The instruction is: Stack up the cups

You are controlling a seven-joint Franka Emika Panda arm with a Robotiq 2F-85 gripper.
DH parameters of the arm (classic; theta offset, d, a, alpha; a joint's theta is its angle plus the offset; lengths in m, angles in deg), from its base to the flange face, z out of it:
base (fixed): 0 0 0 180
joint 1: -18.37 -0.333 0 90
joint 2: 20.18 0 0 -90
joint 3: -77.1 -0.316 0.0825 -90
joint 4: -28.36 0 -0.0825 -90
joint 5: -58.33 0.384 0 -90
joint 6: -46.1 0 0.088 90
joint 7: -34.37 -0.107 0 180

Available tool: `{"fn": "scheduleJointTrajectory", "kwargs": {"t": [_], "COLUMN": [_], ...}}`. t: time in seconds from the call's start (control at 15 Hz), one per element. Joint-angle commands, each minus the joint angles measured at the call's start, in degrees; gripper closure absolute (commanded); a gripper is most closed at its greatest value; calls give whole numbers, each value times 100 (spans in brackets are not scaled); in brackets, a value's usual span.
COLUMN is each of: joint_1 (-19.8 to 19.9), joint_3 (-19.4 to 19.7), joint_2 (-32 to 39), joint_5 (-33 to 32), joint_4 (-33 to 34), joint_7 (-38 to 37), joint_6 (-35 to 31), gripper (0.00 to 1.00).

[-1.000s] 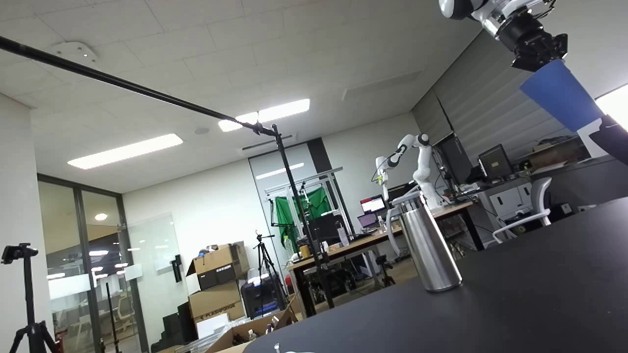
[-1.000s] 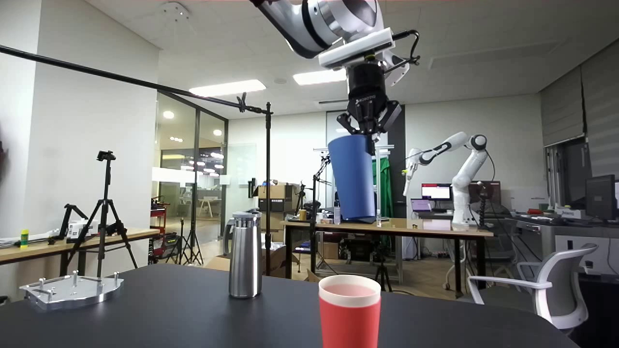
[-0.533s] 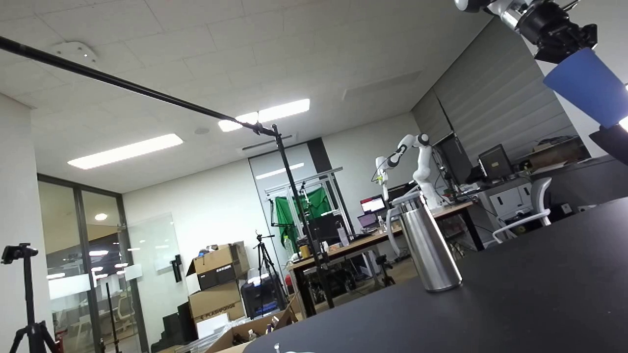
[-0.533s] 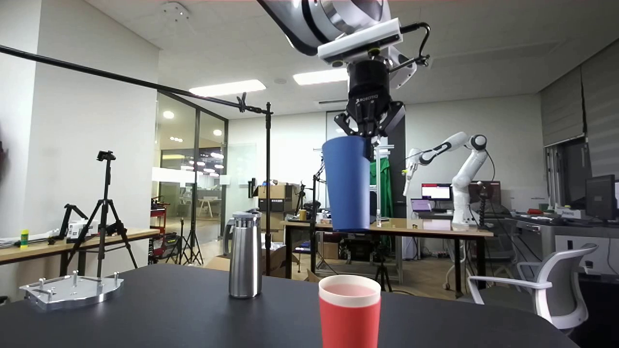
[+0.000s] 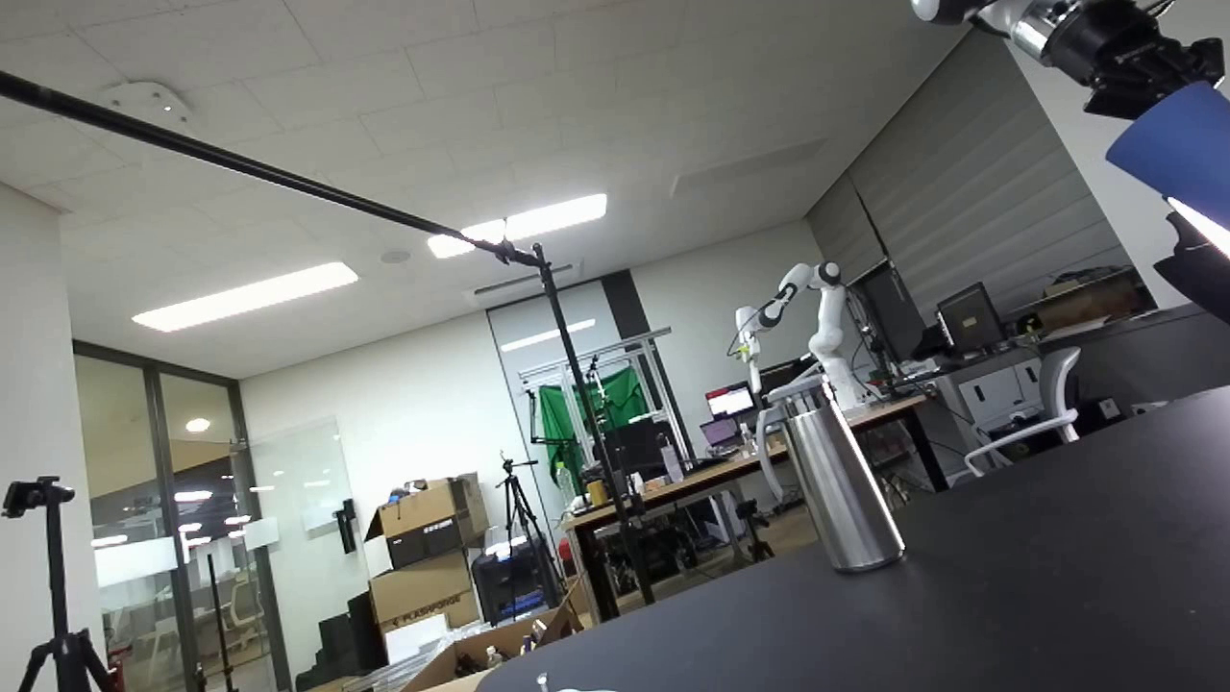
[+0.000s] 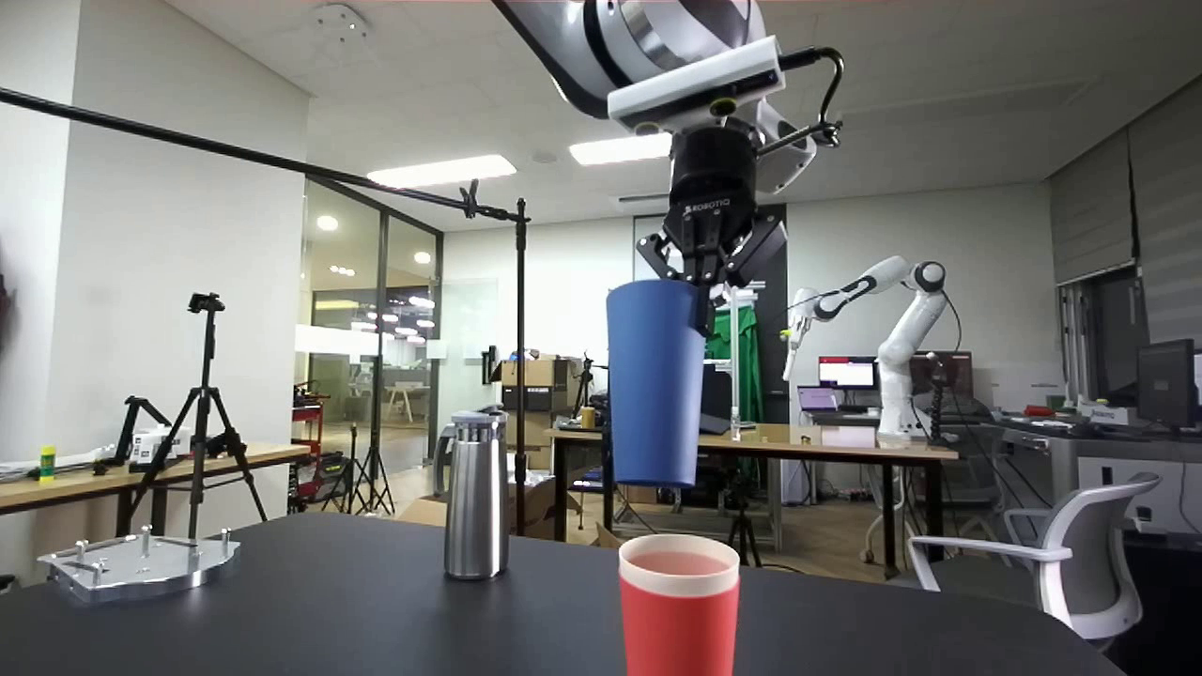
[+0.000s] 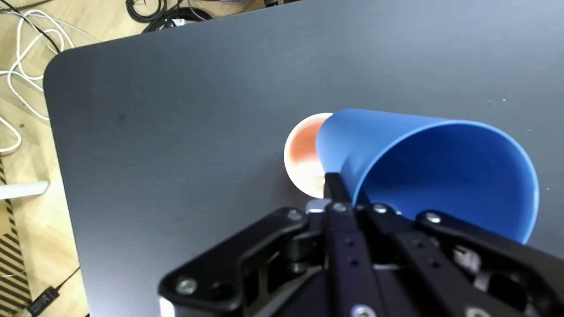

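The blue cup (image 6: 654, 385) hangs upright, slightly tilted, in the air, mouth up. My gripper (image 6: 702, 305) is shut on its rim, one finger inside and one outside; this grip also shows in the wrist view (image 7: 352, 193). In an exterior view the blue cup (image 5: 1177, 154) is cut by the right edge. A red cup with a white rim (image 6: 679, 620) stands upright on the table, mouth up. In the wrist view the red cup (image 7: 304, 149) lies beyond the blue cup's base, which hides part of it. No all-white cup is in view.
A silver metal jug (image 6: 476, 498) stands on the black table (image 6: 329, 610); the jug also shows in an exterior view (image 5: 846, 490). A silver plate with metal pegs (image 6: 141, 573) lies at the table's left. A grey chair (image 6: 1080, 554) stands beyond the right edge.
My gripper has carried the blue cup down and to the left in an exterior view, where it looks larger and closer to upright. In the remaining exterior view it has moved right. The red cup has not moved.
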Motion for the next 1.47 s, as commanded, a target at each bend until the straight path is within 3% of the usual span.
{"fn": "scheduleJointTrajectory", "kwargs": {"t": [0.0,1.4], "joint_1": [12,82], "joint_3": [70,111], "joint_2": [-214,196], "joint_5": [-144,-88], "joint_4": [-273,-309], "joint_7": [-4,123], "joint_6": [18,-695], "gripper": [99,99]}}
